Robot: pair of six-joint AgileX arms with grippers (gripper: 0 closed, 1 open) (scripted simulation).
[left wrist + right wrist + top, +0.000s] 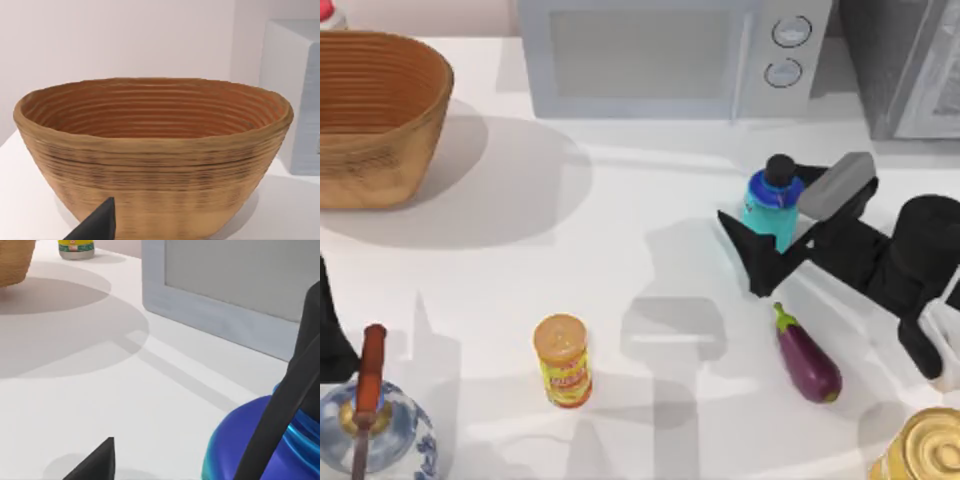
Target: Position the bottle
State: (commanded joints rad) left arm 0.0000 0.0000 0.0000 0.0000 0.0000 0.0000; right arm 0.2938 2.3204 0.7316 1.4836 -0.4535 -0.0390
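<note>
Woven tan basket [375,115] at 10 o'clock on the white table [620,230], ribbed in coils, oval mouth; nothing seen inside it in the left wrist view [150,150]. Blue-and-white glass vessel [380,440] with a brown handle at 8 o'clock, by the table's left edge. Left arm [332,330] parked dark at the left edge just above it; one black fingertip [97,225] of its gripper shows before the basket, cannot tell whether the claw is wide or narrow. Yellow can [563,360], red label, upright cylinder, at 7 o'clock of centre. Grey microwave [670,55] along the far edge at 12 o'clock.

Bottle [770,205]: squat cyan plastic, darker blue shoulder, black cap, upright at 3 o'clock of centre, in front of the microwave's knobs. Right gripper [775,225] reaches in from the right edge, arm low and slanted; black fingers [750,255] are wide open, one against the bottle, the other well apart from it. Right wrist view: glossy blue bottle shoulder [250,440] against a finger. Purple eggplant [807,355], smooth, green stem, at 5 o'clock of the bottle, apart from it. Gold-lidded tins [925,445] at the 5 o'clock corner.
</note>
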